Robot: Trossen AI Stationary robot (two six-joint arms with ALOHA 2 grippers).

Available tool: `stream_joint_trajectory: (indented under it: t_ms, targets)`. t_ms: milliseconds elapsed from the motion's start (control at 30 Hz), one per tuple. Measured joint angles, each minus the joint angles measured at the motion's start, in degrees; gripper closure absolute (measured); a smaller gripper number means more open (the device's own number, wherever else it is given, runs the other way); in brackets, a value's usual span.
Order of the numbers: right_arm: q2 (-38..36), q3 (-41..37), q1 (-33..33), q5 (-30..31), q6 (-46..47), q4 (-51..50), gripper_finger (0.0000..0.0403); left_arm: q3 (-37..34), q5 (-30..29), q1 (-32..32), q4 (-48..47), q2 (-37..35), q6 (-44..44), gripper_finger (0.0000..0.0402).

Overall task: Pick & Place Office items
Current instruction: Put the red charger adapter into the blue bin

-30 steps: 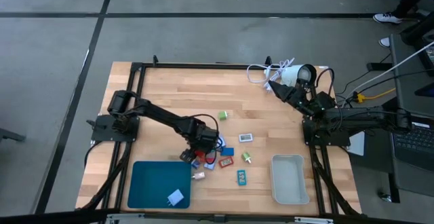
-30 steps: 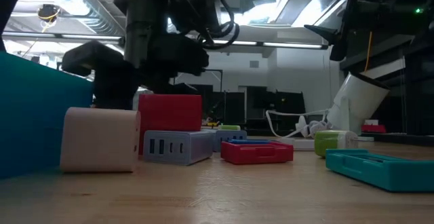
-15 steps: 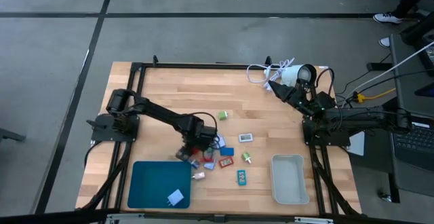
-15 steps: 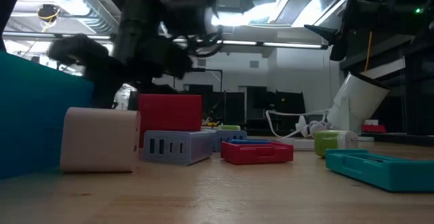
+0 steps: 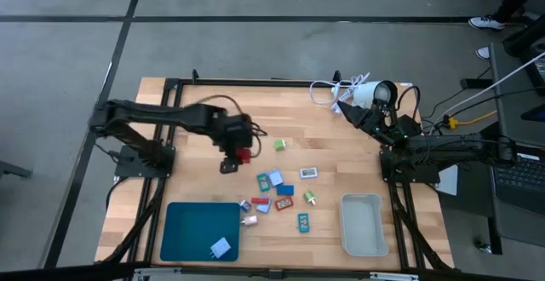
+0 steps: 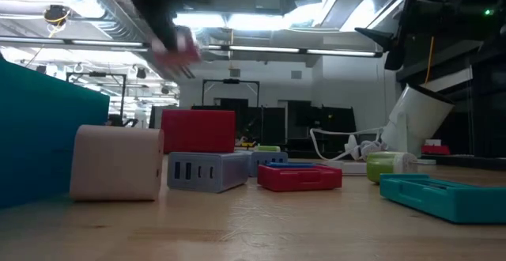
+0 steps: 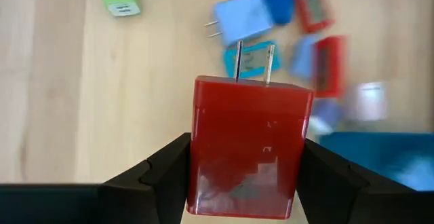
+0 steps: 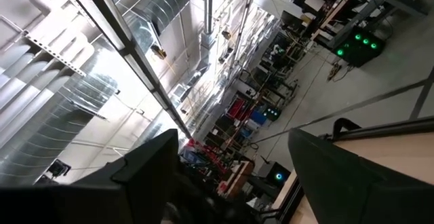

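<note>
My left gripper [image 5: 237, 151] is shut on a red plug-in block [image 7: 245, 149] with two metal prongs, held above the table's left middle. It shows as a blur high up in the low view [image 6: 178, 46]. The other office items lie in a cluster [image 5: 277, 192] to the right of and nearer than the gripper. They include a green piece [image 5: 278, 146], a blue piece [image 5: 272, 180], a second red block [image 6: 198, 130] and a pale pink block [image 6: 118, 162]. My right gripper [image 5: 347, 111] is open and waits by the white lamp [image 5: 375, 94] at the far right. My left gripper pinches the red block by its two opposite side faces [image 7: 198, 156] between its two fingers [image 7: 163, 170]. The fingers come from above, pointing down. The block is lifted clear of the table, and its prongs [image 7: 251, 64] point away from the gripper, toward the table.
A teal tray [image 5: 187, 230] holding a pale blue plug piece [image 5: 220, 248] lies at the near left. A white bin [image 5: 361, 223] stands at the near right. The lamp's white cord [image 5: 328, 92] lies coiled at the far edge.
My left gripper has risen from the cluster and gone toward the table's far and left edges. It carries the red block, which is now lifted clear. The other pieces have stayed where they were.
</note>
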Motion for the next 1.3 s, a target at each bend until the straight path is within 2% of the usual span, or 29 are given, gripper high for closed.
stream_joint_trajectory:
  t_ms: [133,267,500,733,933,1167,1300]
  targets:
    - [-0.01,0.00,0.00,-0.03,0.00,0.01,0.0119,0.02,1.90,-4.10,-7.26,-6.14,-8.07,0.0188]
    - [0.00,0.00,0.00,-0.82,-0.08,-0.01,0.0119,0.02,2.83,-12.68,-12.37,-8.77,-18.22,0.0188]
    - [0.00,0.00,0.00,-1.30,-0.26,-0.01,0.0119,0.02,3.52,-28.15,-10.32,-7.39,-34.35,0.0189]
    - [-0.01,0.00,-0.02,-1.30,-1.11,-0.01,0.0119,-4.59,5.08,-38.15,-2.60,-2.96,-44.06,0.0189]
    - [-0.01,0.00,-0.02,-1.31,-0.16,-0.01,0.0119,-13.31,5.23,-42.01,6.76,-0.34,-53.09,0.0189]
    - [-0.01,0.00,-0.02,-1.49,0.06,-0.01,0.0119,-23.68,5.12,-43.92,22.59,-0.29,-60.85,0.0189]
    - [0.00,0.00,-0.02,-1.49,0.17,0.15,0.0119,-26.04,5.48,-44.16,22.52,-0.29,-67.29,0.0184]
